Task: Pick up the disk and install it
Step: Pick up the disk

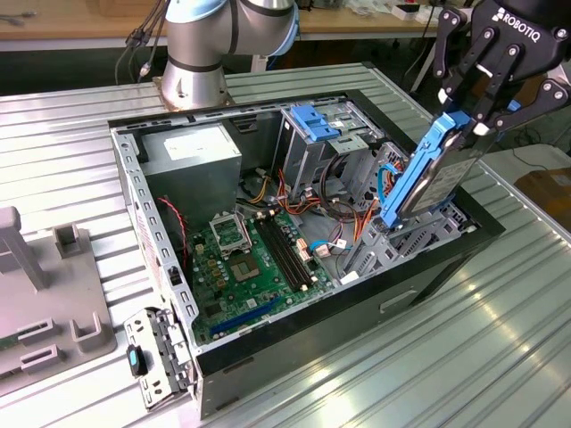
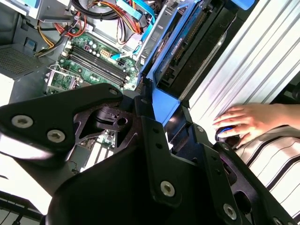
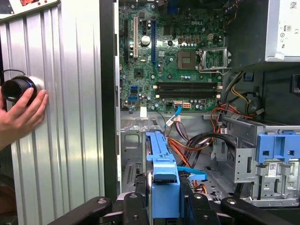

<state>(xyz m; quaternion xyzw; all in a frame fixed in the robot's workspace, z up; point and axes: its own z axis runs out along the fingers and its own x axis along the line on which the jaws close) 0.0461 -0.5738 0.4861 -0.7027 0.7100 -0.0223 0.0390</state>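
The disk [image 1: 426, 183] is a grey drive framed by bright blue rails. It stands steeply tilted over the open computer case [image 1: 294, 343], at the exterior view's right. Its lower end dips into the grey bay at that end of the case. My gripper [image 1: 471, 120] is shut on the disk's upper end, black fingers [image 1: 489, 105] pressing the blue rail. In the first wrist view the blue rail [image 3: 161, 180] runs edge-on away from the gripper's black body. In the second wrist view the disk [image 2: 185, 54] stretches from the gripper toward the case.
Inside the case lie a green motherboard [image 1: 250, 259], a blue-topped drive cage [image 1: 317, 134], a grey power-supply box [image 1: 192, 152] and loose cables. A person's hand [image 3: 21, 112] rests on a black knob [image 3: 18, 89] on the ribbed table beside the case. A grey fixture [image 1: 53, 294] stands at the exterior view's left.
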